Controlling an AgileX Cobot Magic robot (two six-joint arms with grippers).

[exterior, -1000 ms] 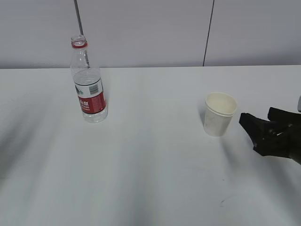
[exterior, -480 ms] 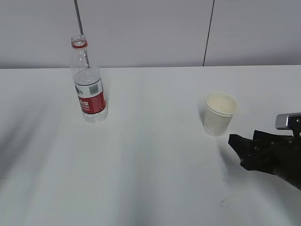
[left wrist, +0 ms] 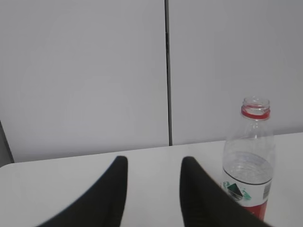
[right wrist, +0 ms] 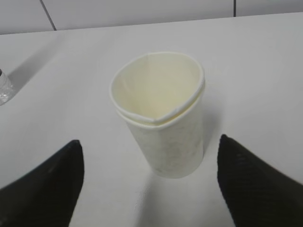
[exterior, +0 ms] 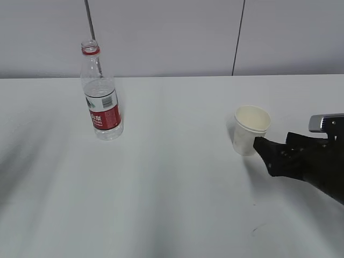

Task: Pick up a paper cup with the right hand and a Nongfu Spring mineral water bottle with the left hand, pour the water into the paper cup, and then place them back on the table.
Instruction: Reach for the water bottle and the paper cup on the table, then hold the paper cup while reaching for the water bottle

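The paper cup [exterior: 250,130] stands upright on the white table [exterior: 177,188] at the right; it fills the middle of the right wrist view [right wrist: 161,113], off-white with a doubled rim. My right gripper [exterior: 271,150] is open and empty, its tips just right of the cup's base; in the right wrist view [right wrist: 149,151] its jaws stand wide either side of the cup, not touching. The Nongfu Spring bottle [exterior: 101,97] stands uncapped at the back left. My left gripper [left wrist: 154,163] is open and empty, with the bottle [left wrist: 246,163] to its right; the left arm is out of the exterior view.
A grey panelled wall [exterior: 172,37] runs behind the table's far edge. A faint scuff mark [exterior: 258,230] lies on the table near the front right. Bare white tabletop lies between bottle and cup.
My right gripper has moved left toward the paper cup, dipping first, and now sits close beside its base. The cup and bottle have not moved.
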